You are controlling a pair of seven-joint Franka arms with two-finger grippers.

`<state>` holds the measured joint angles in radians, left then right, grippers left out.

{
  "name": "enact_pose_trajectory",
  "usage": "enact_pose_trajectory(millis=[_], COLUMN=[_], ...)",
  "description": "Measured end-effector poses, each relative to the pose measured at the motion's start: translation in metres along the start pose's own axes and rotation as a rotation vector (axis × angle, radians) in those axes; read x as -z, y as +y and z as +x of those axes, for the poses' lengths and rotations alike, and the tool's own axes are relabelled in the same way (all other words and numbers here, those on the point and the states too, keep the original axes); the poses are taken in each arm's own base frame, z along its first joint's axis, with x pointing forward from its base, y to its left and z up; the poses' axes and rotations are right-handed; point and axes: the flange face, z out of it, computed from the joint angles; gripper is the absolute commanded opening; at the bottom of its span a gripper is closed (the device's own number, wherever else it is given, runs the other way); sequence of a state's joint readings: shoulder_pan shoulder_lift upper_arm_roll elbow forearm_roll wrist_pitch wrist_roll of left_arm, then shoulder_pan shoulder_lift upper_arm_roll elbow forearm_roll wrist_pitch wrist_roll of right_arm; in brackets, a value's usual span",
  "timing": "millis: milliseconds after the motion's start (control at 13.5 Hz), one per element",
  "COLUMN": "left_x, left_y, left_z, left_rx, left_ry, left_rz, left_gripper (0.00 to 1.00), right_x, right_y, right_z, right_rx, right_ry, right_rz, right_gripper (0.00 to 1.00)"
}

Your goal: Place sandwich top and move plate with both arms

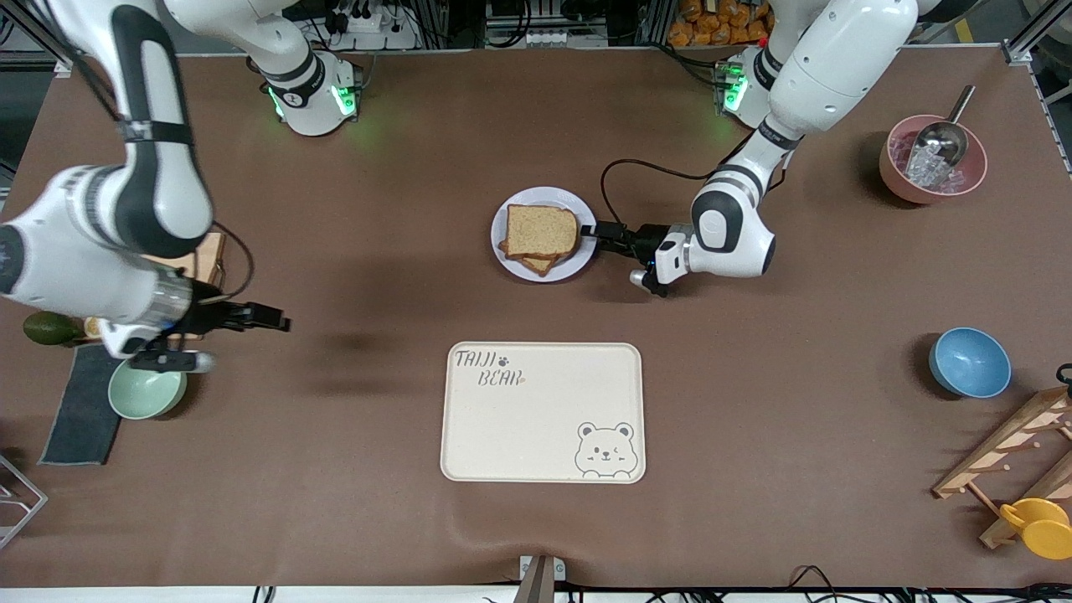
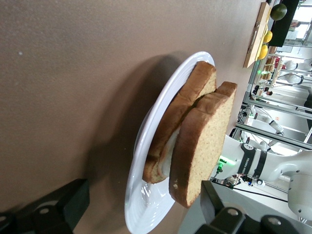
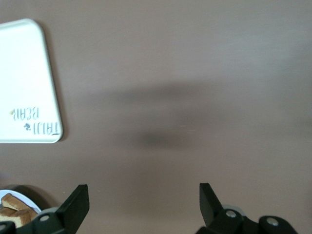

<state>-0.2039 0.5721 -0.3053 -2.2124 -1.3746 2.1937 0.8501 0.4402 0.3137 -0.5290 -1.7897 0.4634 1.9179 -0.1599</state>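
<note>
Left gripper, fingers spread wide, sits low at the plate, at the rim on the left arm's side. One finger lies on the table side of the rim; the other finger is on the bread side; neither is seen pressing the plate. Just past the fingertips, the sandwich top rests on the plate, laid askew over a lower slice whose corners stick out from under it toward the front camera. White filling shows between the two slices in the left wrist view. From this gripper, the tray lies nearer the front camera, well apart from the plate.

Right gripper, fingers likewise apart and holding nothing, hangs over bare table toward the right arm's end, well away from the plate. Under the right arm's wrist are a green bowl and a dark cloth; the tray's corner lies out ahead of the fingertips.
</note>
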Motion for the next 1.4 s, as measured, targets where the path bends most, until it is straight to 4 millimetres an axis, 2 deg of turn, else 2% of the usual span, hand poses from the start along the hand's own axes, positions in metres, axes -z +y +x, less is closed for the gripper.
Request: enact_pose_trajectory(millis=[148,295,517,664,738,812,886,1034,1107,1255,1403], left_x=[0.0,0.0,-0.004,-0.01,-0.012,-0.012,-0.012,-0.011,-0.011,-0.01,-0.008], left_y=[0.0,0.0,0.002,0.005,0.005,0.005,0.005,0.005,0.004,0.001,-0.001], left_z=[0.0,0.0,-0.001,-0.003,-0.004,-0.004,-0.003,-0.003,-0.003,-0.004,-0.004], left_rx=[0.005,0.01,0.019,0.027,0.027,0.027,0.027,0.012,-0.005,-0.024,-0.03], left_ry=[0.005,0.01,0.017,0.02,0.018,0.019,0.021,0.025,0.026,0.028,0.03], left_rz=[-0.004,-0.007,-0.016,-0.024,-0.023,-0.023,-0.021,-0.018,-0.016,-0.012,-0.011], left_gripper=[1.0,1.0,1.0,1.0,0.65,0.15,0.0,0.0,0.0,0.0,0.0], right_x=[0.023,0.051,0.102,0.151,0.178,0.201,0.225,0.271,0.287,0.299,0.293], right_y=[0.044,0.075,0.092,0.082,0.072,0.064,0.054,0.033,0.025,0.014,0.008], right_z=[0.004,0.01,0.004,-0.012,-0.025,-0.039,-0.054,-0.083,-0.094,-0.104,-0.099], right_rx=[-0.005,0.02,0.072,0.114,0.127,0.125,0.109,0.094,0.097,0.109,0.119], right_ry=[0.007,0.031,0.04,0.072,0.079,0.072,0.067,0.095,0.119,0.143,0.144], right_rz=[-0.057,-0.149,-0.18,-0.241,-0.248,-0.248,-0.243,-0.236,-0.235,-0.236,-0.244], right_gripper=[1.0,1.0,1.0,1.0,1.0,1.0,1.0,1.0,1.0,1.0,1.0])
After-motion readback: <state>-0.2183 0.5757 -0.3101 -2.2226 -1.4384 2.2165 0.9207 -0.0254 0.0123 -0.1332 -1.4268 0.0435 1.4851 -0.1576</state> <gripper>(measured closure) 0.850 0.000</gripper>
